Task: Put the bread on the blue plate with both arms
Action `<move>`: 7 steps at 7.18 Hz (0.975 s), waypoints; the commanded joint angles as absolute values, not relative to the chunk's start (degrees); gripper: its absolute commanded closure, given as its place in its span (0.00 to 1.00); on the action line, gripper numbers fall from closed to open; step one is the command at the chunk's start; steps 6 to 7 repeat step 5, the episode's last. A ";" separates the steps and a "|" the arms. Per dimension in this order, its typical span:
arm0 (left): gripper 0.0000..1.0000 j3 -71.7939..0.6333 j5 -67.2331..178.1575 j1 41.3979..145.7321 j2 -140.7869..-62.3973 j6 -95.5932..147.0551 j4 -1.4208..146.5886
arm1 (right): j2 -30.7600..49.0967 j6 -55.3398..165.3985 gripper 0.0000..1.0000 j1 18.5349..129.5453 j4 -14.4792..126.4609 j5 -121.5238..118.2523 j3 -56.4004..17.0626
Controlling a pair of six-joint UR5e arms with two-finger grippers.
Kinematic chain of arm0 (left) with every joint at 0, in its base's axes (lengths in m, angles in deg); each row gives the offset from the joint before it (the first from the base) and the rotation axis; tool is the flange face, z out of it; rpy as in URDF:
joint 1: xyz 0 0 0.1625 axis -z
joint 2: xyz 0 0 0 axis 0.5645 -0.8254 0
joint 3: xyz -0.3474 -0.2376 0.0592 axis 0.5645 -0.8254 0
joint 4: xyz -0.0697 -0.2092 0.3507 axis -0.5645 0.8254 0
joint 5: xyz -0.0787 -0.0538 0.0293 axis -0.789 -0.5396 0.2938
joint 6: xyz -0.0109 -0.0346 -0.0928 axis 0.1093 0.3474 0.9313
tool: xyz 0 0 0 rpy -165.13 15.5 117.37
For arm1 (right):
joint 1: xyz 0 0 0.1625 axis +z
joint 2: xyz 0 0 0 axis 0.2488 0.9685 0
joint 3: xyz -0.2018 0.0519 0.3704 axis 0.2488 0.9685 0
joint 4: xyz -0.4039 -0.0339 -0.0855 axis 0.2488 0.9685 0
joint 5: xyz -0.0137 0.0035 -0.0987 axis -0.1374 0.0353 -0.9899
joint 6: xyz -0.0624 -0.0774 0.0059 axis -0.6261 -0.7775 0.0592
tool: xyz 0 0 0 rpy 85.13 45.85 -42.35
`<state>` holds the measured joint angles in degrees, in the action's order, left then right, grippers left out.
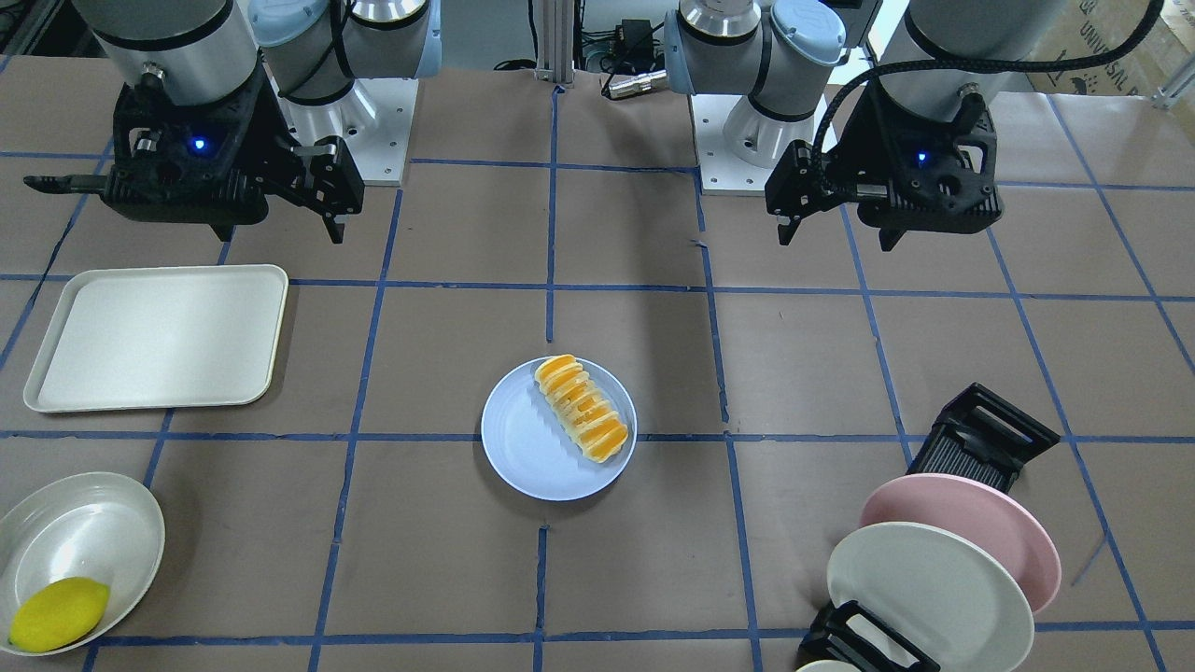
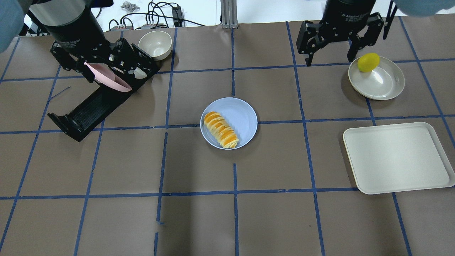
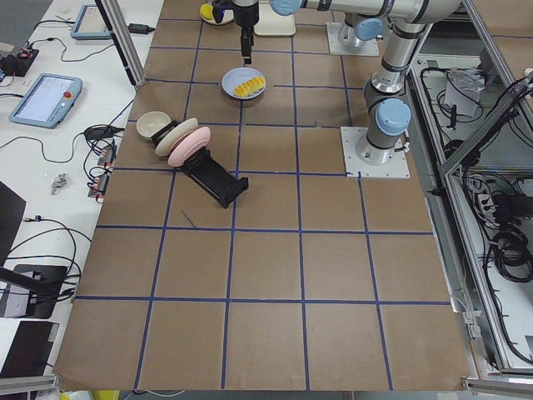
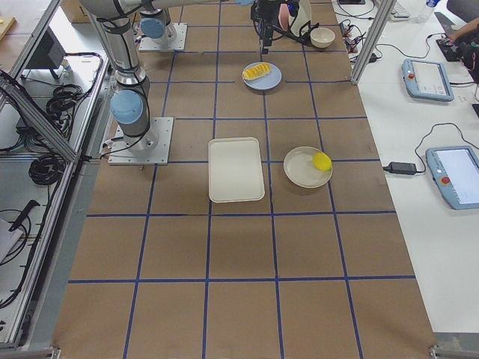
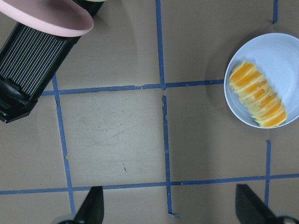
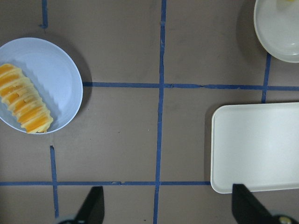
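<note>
Brown-papered table (image 2: 199, 220), taped into blue squares, with both tools held high above it. On the left gripper (image 1: 834, 231) and the right gripper (image 2: 330, 59) the fingers are spread wide and hold nothing.

The bread (image 2: 220, 129) lies on the blue plate (image 2: 243, 112), below and between the two tools, inboard of each and well apart from both. It rests along one side of the plate with one end close to the rim, so the task appears complete.

Handling, as a judgement: light and ridged, so unlikely to roll. Whether it is soft or rigid cannot be told from these views. Best hold is one tool at each end, jaws across the narrow width.

Room:
- **Left tool:** outboard of it, a dish rack (image 2: 89, 110) carrying a pink plate (image 2: 110, 81).
- **Right tool:** outboard of it, a tray (image 2: 398, 158) and a lemon (image 2: 368, 62) in a bowl (image 2: 382, 83).

All of these are well apart from the blue plate.
</note>
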<state>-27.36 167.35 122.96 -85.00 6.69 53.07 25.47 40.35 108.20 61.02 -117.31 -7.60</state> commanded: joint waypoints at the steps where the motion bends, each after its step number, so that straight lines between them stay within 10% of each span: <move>1: 0.00 -27.05 167.26 122.96 -85.25 6.69 53.07 | 27.60 40.64 0.03 108.36 60.63 -117.56 -9.91; 7: 0.00 -27.05 167.26 122.96 -85.25 6.69 52.99 | 27.34 40.81 0.02 108.45 60.46 -117.65 -9.20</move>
